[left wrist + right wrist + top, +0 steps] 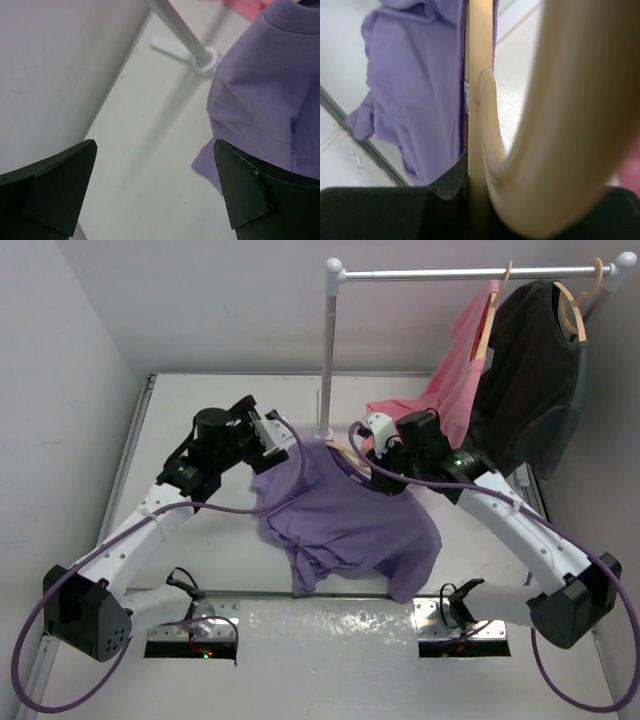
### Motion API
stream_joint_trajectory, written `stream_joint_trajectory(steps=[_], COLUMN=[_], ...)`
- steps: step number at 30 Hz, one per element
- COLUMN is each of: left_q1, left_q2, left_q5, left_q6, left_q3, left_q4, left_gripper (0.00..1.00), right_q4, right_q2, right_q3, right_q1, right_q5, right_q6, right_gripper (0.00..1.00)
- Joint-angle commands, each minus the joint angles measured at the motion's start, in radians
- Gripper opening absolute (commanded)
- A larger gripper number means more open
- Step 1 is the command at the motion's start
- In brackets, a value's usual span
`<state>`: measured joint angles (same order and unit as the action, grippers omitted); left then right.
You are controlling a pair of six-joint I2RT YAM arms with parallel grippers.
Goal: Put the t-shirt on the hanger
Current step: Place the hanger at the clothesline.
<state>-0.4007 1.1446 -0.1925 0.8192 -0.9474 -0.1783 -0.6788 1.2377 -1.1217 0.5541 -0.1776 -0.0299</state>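
Top external view first: the lavender-purple short-sleeved cloth t-shirt (345, 520) is held up on the hanger over the middle of the white table (176, 441). Its collar is at the far end, close to the foot of the white metal garment rack (328, 350), and its hem trails toward the near edge. The left gripper (270, 435) sits just left of the shirt's far shoulder, and the right gripper (375, 435) is just right of the collar. A sliver of the light tan wooden clothes hanger (340, 451) peeks out at the neckline.

Over to the left wrist view: the left gripper (155, 170) has its jaws spread wide with nothing between them, only bare tabletop below. The t-shirt (260, 90) lies off to the right, its edge near the right-hand finger, and the rack's pole and base (200, 55) lie beyond.

Right wrist view now, and it's tight: the right gripper (475, 195) is clamped on the hanger (480, 100). The wooden body runs straight up between the dark fingers and the curved hook sweeps large on the right. Purple cloth (415, 100) hangs against the hanger's left side.

Far right on the rail, a pink garment (462, 360) and a dark brown shirt (530, 380) hang on their own wooden hangers.
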Motion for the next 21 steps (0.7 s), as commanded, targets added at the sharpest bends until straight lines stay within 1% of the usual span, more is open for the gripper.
stream_joint_trajectory(steps=[1, 2, 4, 5, 6, 8, 9, 11, 12, 15, 16, 18, 19, 21], left_q1=[-0.007, -0.009, -0.010, -0.012, -0.012, -0.013, -0.013, -0.015, -0.013, -0.017, -0.018, -0.020, -0.020, -0.020], left_q2=[-0.043, -0.054, -0.065, -0.071, -0.072, -0.074, -0.074, -0.074, -0.074, -0.078, -0.082, -0.083, -0.088, -0.097], left_q5=[-0.097, -0.110, -0.134, -0.149, -0.156, -0.157, -0.154, -0.144, -0.143, -0.166, -0.174, -0.174, -0.173, -0.170], left_q6=[-0.158, -0.191, -0.216, -0.225, -0.232, -0.227, -0.218, -0.213, -0.213, -0.215, -0.215, -0.215, -0.213, -0.213], left_q3=[-0.088, -0.103, -0.113, -0.117, -0.117, -0.108, -0.102, -0.081, -0.076, -0.068, -0.068, -0.067, -0.062, -0.054], left_q4=[0.037, 0.039, 0.040, 0.039, 0.039, 0.034, 0.036, 0.052, 0.056, 0.068, 0.069, 0.071, 0.071, 0.074], left_gripper=[1.00, 1.00, 1.00, 1.00, 1.00, 1.00, 1.00, 1.00, 1.00, 1.00, 1.00, 1.00, 0.99, 0.99], right_q4=[-0.099, -0.141, -0.188, -0.241, -0.269, -0.358, -0.384, -0.415, -0.409, -0.348, -0.293, -0.228, -0.187, -0.168], right_q2=[-0.073, -0.090, -0.096, -0.096, -0.086, -0.060, -0.025, 0.012, 0.046, 0.100, 0.138, 0.181, 0.234, 0.301], right_q3=[-0.136, -0.183, -0.246, -0.283, -0.368, -0.465, -0.563, -0.648, -0.709, -0.815, -0.838, -0.895, -0.920, -1.010], right_q1=[0.001, 0.000, 0.001, 0.000, 0.000, 0.000, 0.001, 0.001, 0.001, -0.002, -0.003, -0.019, -0.029, -0.071], right_q5=[0.159, 0.208, 0.254, 0.279, 0.326, 0.372, 0.418, 0.481, 0.530, 0.618, 0.663, 0.675, 0.664, 0.644], right_q6=[0.094, 0.119, 0.134, 0.140, 0.150, 0.157, 0.159, 0.163, 0.144, 0.104, 0.096, 0.061, 0.050, 0.038], right_gripper=[0.00, 0.00, 0.00, 0.00, 0.00, 0.00, 0.00, 0.00, 0.00, 0.00, 0.00, 0.00, 0.00, 0.00])
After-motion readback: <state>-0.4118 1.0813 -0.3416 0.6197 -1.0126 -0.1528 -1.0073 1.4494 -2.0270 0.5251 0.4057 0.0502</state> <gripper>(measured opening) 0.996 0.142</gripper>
